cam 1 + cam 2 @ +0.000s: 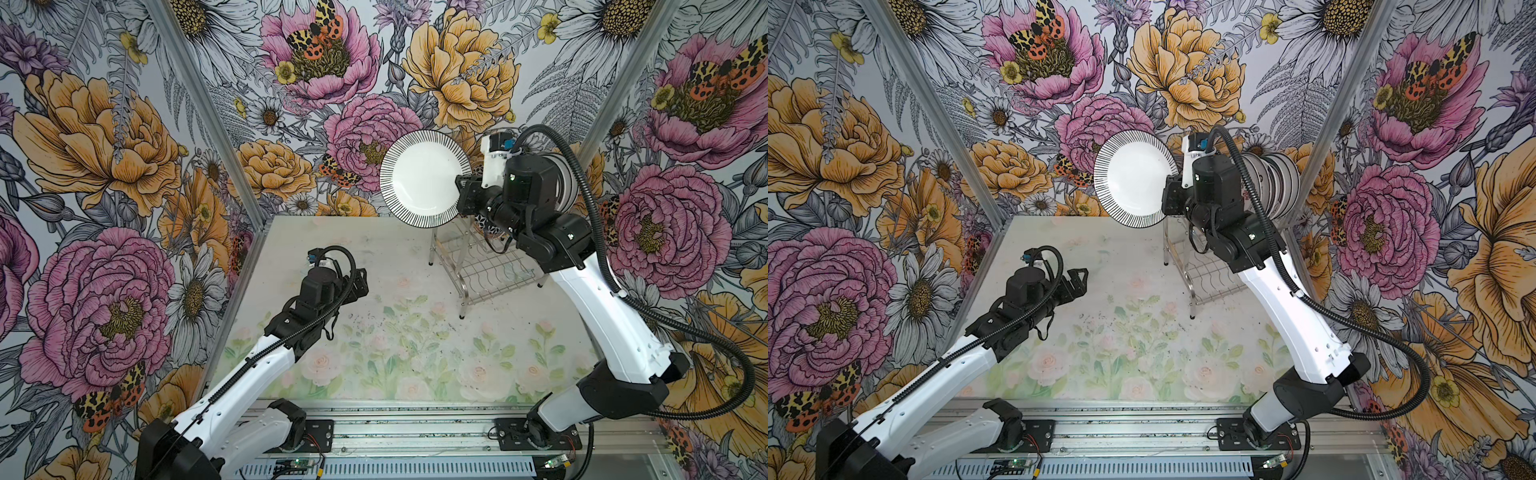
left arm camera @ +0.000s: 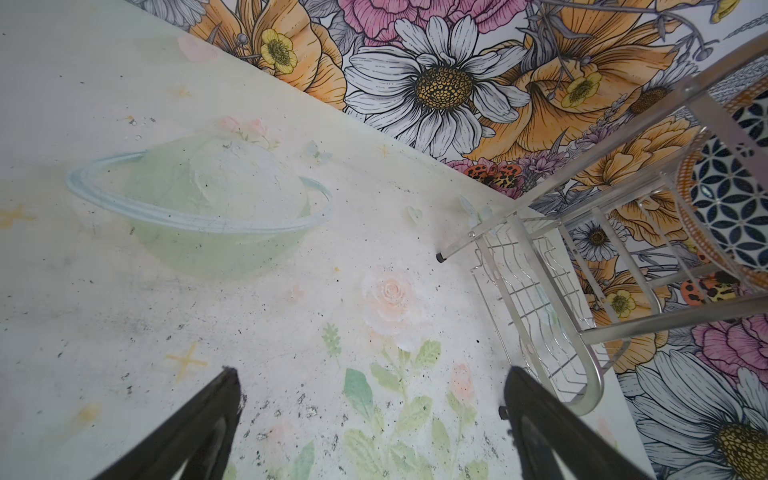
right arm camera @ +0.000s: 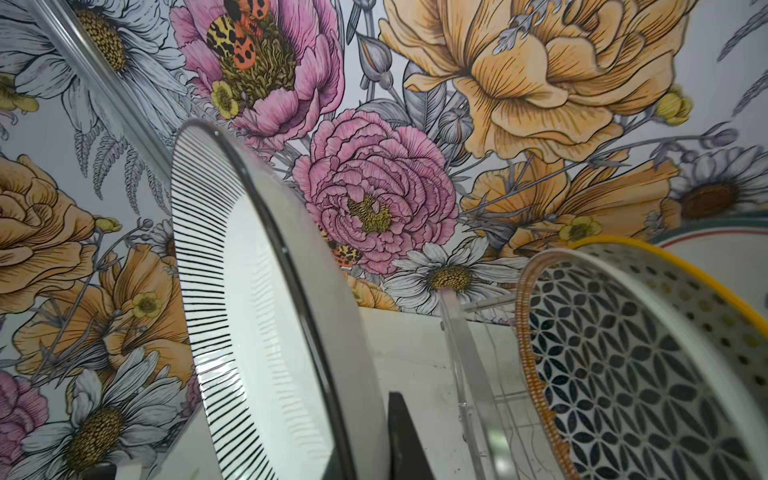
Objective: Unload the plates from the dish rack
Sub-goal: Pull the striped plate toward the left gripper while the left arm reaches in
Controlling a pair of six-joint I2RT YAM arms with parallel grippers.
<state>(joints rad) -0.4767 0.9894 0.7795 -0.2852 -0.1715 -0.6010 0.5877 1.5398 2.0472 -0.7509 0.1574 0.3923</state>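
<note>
Striped plate (image 1: 424,178): right gripper (image 1: 462,190) clamped on rim, seemingly clear of rack (image 1: 478,266). Left gripper (image 1: 360,286): jaws apart. Keep your swing slow.

A: Plates, qty?
B: 1 round white ceramic plate w/ black-striped rim (image 1: 424,178). Plus a row of round patterned plates (image 1: 1281,183) partly behind an arm, total n/k; right wrist view separates 3.
A: Racks, arms?
B: 1 shiny steel wire dish rack (image 1: 486,268). 2 white-and-black robot arms: left arm (image 1: 257,365), right arm (image 1: 598,316).
</note>
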